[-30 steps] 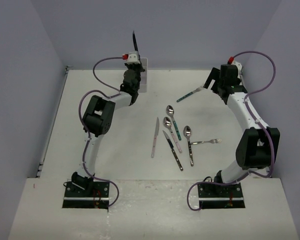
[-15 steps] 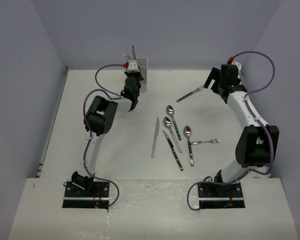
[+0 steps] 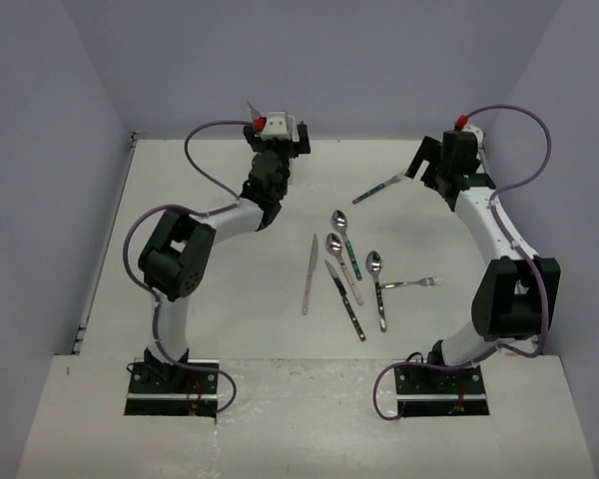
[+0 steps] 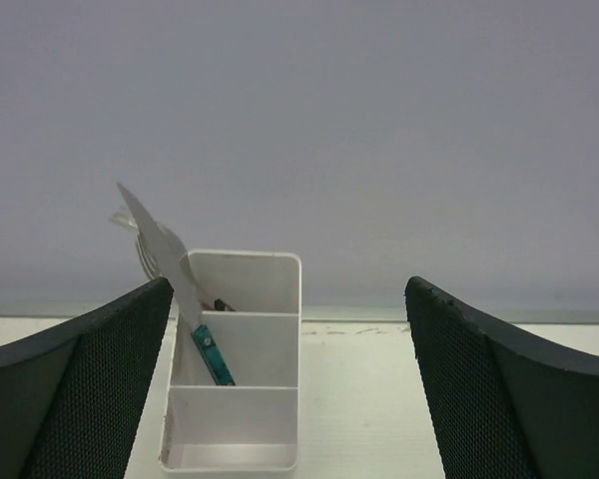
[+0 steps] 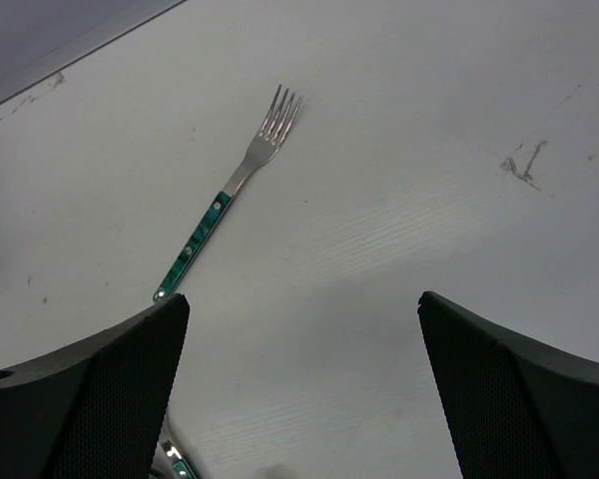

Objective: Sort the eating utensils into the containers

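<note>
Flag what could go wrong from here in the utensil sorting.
1. The teal-handled knife leans steeply out over the left rim of the white holder. The open left gripper, close in front, could knock it or tip the narrow holder.
2. The teal-handled fork lies flat on the table, left of centre under the open right gripper. A straight descent may miss it or pinch it poorly.

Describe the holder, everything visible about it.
The holder is a white, translucent plastic box, rectangular, open on top, split by two partitions into three compartments in a row. It stands upright on the table near the back wall. A teal-handled knife leans in the middle compartment, blade up, tilted left. The near compartment looks empty; the far one holds something dark, too hidden to identify.
</note>
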You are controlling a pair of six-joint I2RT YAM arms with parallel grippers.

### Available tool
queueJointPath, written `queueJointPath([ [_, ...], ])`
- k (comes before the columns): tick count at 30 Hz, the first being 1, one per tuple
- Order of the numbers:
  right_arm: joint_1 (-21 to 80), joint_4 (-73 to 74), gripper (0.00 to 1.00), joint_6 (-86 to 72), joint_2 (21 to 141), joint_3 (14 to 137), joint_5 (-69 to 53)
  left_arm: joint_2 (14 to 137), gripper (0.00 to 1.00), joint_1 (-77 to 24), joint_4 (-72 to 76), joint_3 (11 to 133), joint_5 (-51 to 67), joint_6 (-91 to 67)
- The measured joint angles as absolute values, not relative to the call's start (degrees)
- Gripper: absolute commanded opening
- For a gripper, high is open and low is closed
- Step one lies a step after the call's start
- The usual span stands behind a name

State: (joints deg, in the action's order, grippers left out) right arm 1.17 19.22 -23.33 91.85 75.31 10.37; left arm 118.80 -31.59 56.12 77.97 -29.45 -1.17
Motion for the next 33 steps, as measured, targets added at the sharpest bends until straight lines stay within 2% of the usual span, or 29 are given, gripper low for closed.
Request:
queueJointPath([
  [3,1.1,19.2,0.99,-23.6,89.8,73.8,9.5,112.4,1.0,-32.0,49.8,77.6,-27.5,-4.1],
  [7,1.2,19.3,0.99,-24.1,87.0,71.4,9.3,105.1,1.0,-31.6,32.7,79.4,-18.5,-7.8],
  [11,1.2,20.1,0.99,-24.7,85.8,70.0,9.5,104.1,1.0,-32.0,10.8,83.8,-9.5,-9.4],
  [17,1.2,22.7,0.99,-26.3,85.8,69.8,10.8,104.5,1.0,-38.5,-17.9,81.6,-6.4,-9.6],
  [22,1.5,23.5,0.99,-27.5,85.8,69.8,11.2,107.0,1.0,-43.6,-27.2,78.5,-0.8,-11.2],
  [27,1.8,24.3,0.99,-28.3,85.8,69.8,11.2,108.9,1.0,-45.5,-30.9,75.4,-0.2,-12.8],
  [31,1.9,24.4,0.99,-28.6,85.8,69.7,11.2,109.9,0.8,-46.3,-31.9,73.1,-0.7,-14.6],
  [32,1.9,24.4,0.99,-28.6,85.8,69.7,11.2,109.9,0.67,-46.4,-31.8,73.1,-0.6,-15.0],
  [33,1.9,24.4,0.99,-28.6,85.8,69.6,11.2,109.9,0.62,-46.5,-31.8,73.1,-0.7,-15.6],
])
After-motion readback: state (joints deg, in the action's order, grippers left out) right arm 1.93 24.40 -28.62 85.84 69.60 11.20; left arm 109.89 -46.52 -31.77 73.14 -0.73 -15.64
